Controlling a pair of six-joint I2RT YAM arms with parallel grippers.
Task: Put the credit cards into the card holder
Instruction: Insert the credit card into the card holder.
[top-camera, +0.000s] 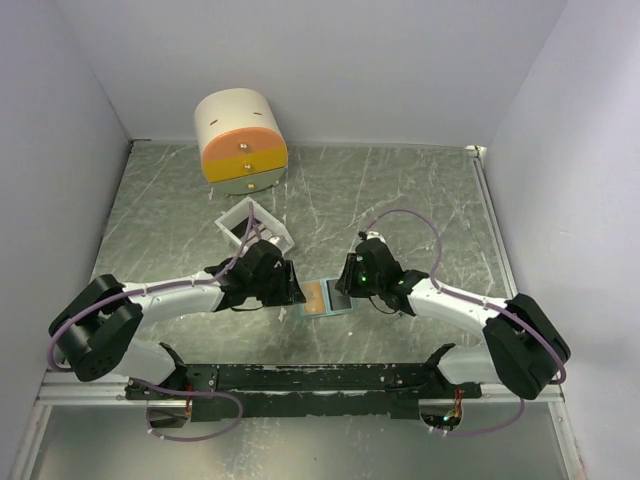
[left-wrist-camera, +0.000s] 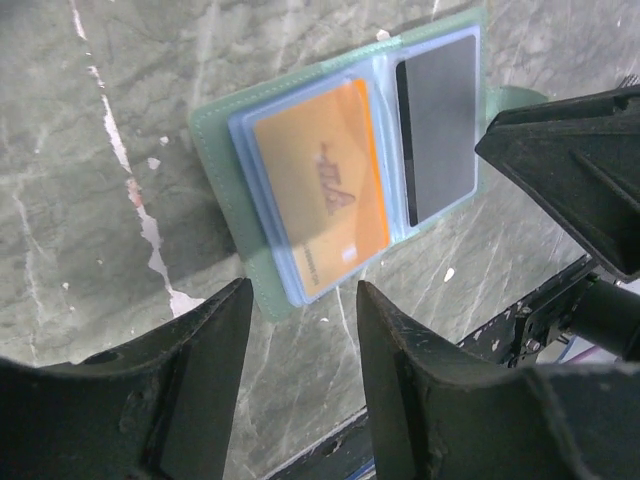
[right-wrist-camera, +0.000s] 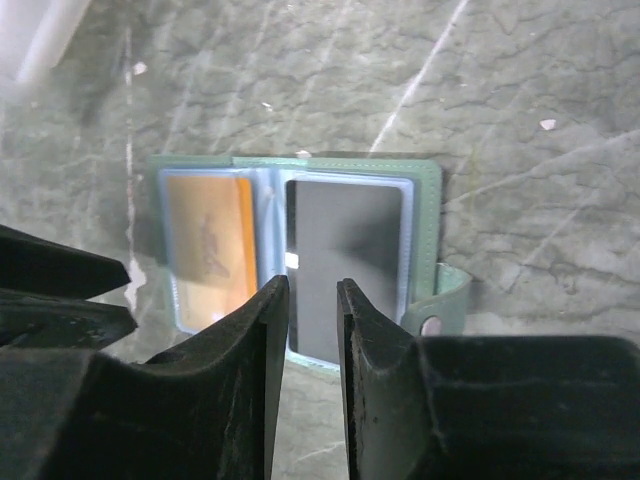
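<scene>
The grey-green card holder (top-camera: 326, 311) lies open flat on the table between my two grippers. An orange-yellow credit card (left-wrist-camera: 320, 190) sits in its left pale blue sleeve, and a dark card (left-wrist-camera: 440, 130) sits in the right sleeve. In the right wrist view the holder (right-wrist-camera: 425, 200) shows the orange card (right-wrist-camera: 210, 240), the dark card (right-wrist-camera: 345, 250) and the clasp tab (right-wrist-camera: 435, 322). My left gripper (left-wrist-camera: 305, 300) is open and empty, just off the holder's near-left corner. My right gripper (right-wrist-camera: 313, 285) is open by a narrow gap, empty, above the dark card's near edge.
A big cream cylinder with orange and yellow drawers (top-camera: 240, 135) stands at the back left. A white open-topped box (top-camera: 252, 225) sits just behind my left gripper (top-camera: 290, 290). A black rail (top-camera: 300, 378) runs along the near edge. Walls enclose three sides.
</scene>
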